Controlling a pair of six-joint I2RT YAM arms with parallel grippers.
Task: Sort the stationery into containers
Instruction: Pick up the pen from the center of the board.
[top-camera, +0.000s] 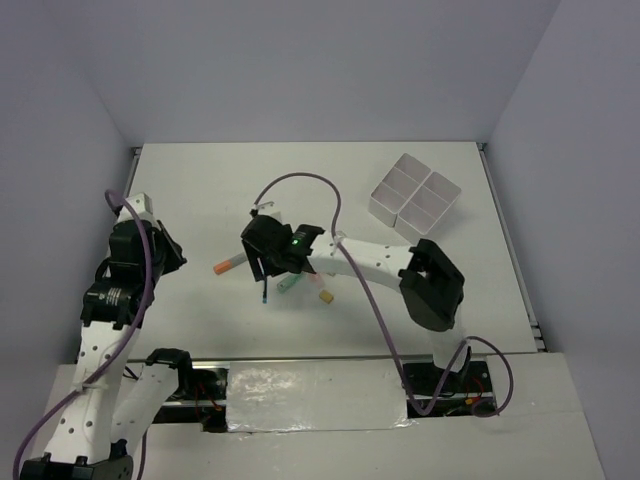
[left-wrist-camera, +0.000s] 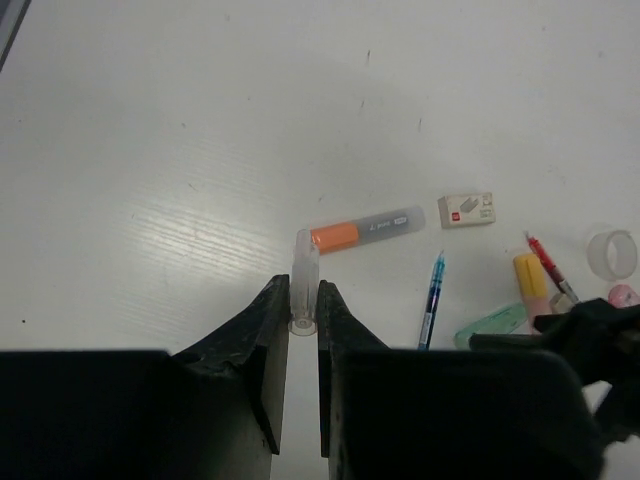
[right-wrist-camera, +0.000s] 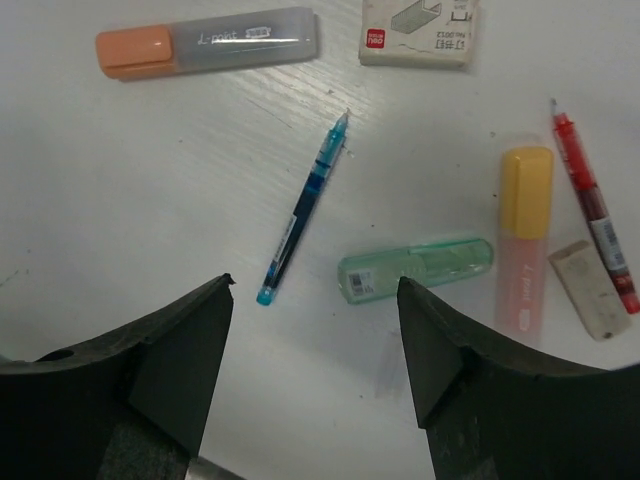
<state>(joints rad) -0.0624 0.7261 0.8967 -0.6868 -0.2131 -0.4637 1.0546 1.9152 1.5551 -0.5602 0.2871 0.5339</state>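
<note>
Stationery loose on white table (top-camera: 200, 190), bunched mid-table, well apart from white six-compartment box (top-camera: 414, 196) toward far right. Right gripper (right-wrist-camera: 314, 290) poised above bunch, fingers spread wide, gripping nothing. From right wrist view: thin blue pen (right-wrist-camera: 303, 205) lying diagonally in gap between the fingers. Green marker (right-wrist-camera: 415, 270) just beside pen's lower end. Pink marker with yellow cap (right-wrist-camera: 525, 240) just past green marker. Red pen (right-wrist-camera: 595, 210) alongside pink marker. Small whitish eraser (right-wrist-camera: 592, 302) between pink marker and red pen; touching either or not, cannot tell. Orange marker (right-wrist-camera: 205, 42) with grey barrel and sleeved white eraser (right-wrist-camera: 418, 35) at far edge of that view, apart from the rest. Left gripper (left-wrist-camera: 303, 290) to left of bunch, fingers close together and clamped on short clear tube (left-wrist-camera: 304, 262), one finger pressed to each flank. Tube's far end meets orange marker's orange end in left wrist view; contact or mere overlap not resolvable. Whitish tape ring (left-wrist-camera: 611, 253) and small pink item (left-wrist-camera: 622, 295) at edge of same view, beyond red pen, pink item partly hidden behind right gripper.
</note>
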